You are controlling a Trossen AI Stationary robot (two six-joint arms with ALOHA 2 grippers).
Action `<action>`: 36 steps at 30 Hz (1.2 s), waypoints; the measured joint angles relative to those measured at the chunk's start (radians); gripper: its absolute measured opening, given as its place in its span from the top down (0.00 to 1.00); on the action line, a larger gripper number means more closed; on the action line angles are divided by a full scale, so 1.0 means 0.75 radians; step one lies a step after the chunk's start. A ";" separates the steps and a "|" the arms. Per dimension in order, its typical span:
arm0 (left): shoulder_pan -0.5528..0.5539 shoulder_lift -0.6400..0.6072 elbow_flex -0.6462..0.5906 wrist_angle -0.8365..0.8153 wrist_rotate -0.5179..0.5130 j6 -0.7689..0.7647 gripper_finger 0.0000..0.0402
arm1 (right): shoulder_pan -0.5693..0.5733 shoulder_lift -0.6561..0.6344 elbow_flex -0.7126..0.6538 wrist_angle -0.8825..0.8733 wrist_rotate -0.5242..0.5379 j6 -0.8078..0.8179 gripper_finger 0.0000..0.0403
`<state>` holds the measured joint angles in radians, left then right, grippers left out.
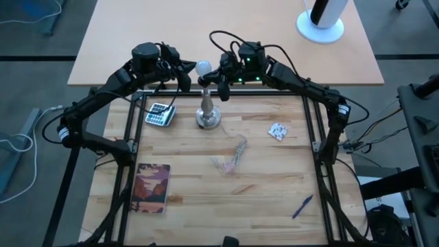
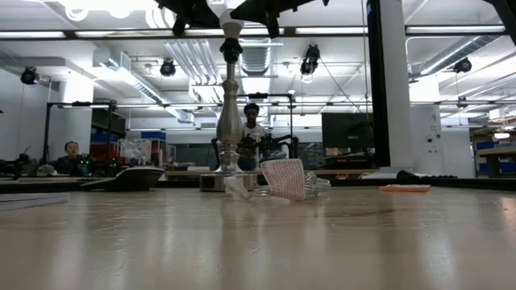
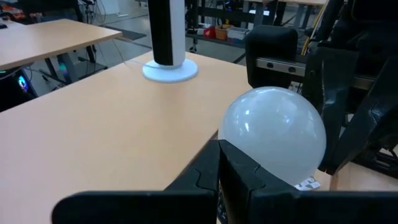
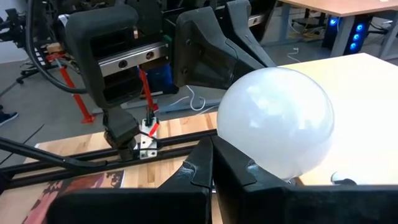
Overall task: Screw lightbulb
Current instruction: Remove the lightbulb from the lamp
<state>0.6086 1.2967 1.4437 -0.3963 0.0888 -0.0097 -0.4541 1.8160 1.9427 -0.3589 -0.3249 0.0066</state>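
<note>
Worktop: pale wood held my silver lamp stand.
Lightbulb: sat above the stand.
Left pincer: clenched, beside the lightbulb.
Right pincer: clenched, opposite side.

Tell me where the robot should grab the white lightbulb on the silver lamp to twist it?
Grip the lightbulb by its round glass at its widest, from above, fingers on opposite sides. Its base sits in the black socket of the upright lamp stand, leaving only the globe free. The left gripper and right gripper are shut beside it.
</note>
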 joint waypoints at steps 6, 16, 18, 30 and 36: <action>-0.001 -0.004 0.000 -0.011 0.004 -0.001 1.00 | -0.003 0.000 0.000 -0.004 0.004 -0.010 1.00; -0.003 -0.019 0.000 -0.047 0.011 -0.010 1.00 | -0.005 0.000 0.000 -0.013 0.019 -0.025 1.00; -0.003 -0.020 0.000 -0.054 0.011 -0.014 1.00 | -0.006 -0.001 0.000 -0.016 0.042 -0.027 1.00; -0.046 -0.021 -0.002 -0.057 0.064 -0.015 1.00 | -0.021 0.006 -0.007 -0.066 0.084 -0.058 1.00; -0.051 -0.024 -0.002 -0.060 0.046 -0.015 1.00 | -0.021 0.006 -0.008 -0.080 0.074 -0.059 1.00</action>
<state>0.5701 1.2790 1.4425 -0.4415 0.1234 -0.0212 -0.4698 1.8206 1.9369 -0.4192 -0.2691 -0.0375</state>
